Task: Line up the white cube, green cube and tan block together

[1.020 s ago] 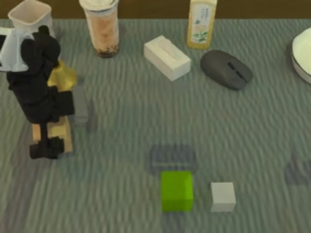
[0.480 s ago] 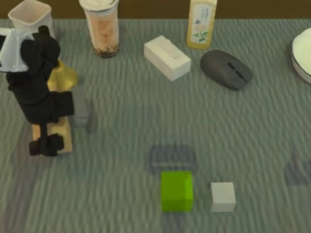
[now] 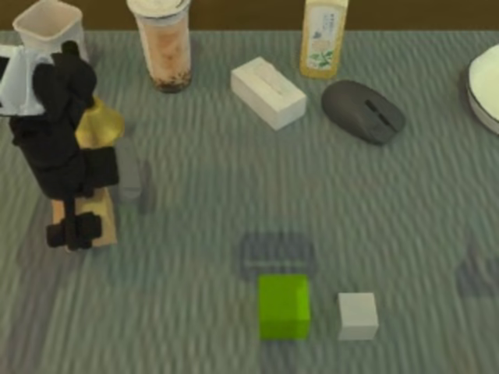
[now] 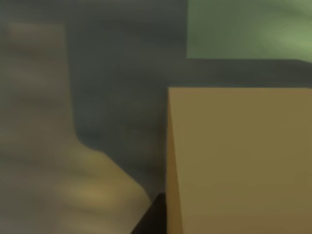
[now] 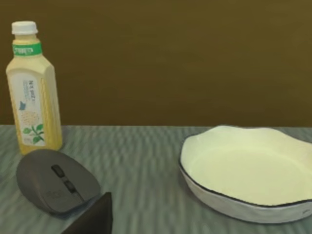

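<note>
With the left gripper [image 3: 72, 232] down over the tan block [image 3: 100, 218] at the table's nine o'clock, finger spread unclear, seat squarely before lifting toward the green cube [image 3: 284, 305] and white cube [image 3: 358, 315] at five o'clock

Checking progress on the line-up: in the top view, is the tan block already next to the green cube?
No. The tan block sits far at the table's left under the left gripper, while the green cube stands beside the white cube.

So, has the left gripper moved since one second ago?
Yes. The left gripper moved slightly toward the brass bell, over the tan block.
</note>
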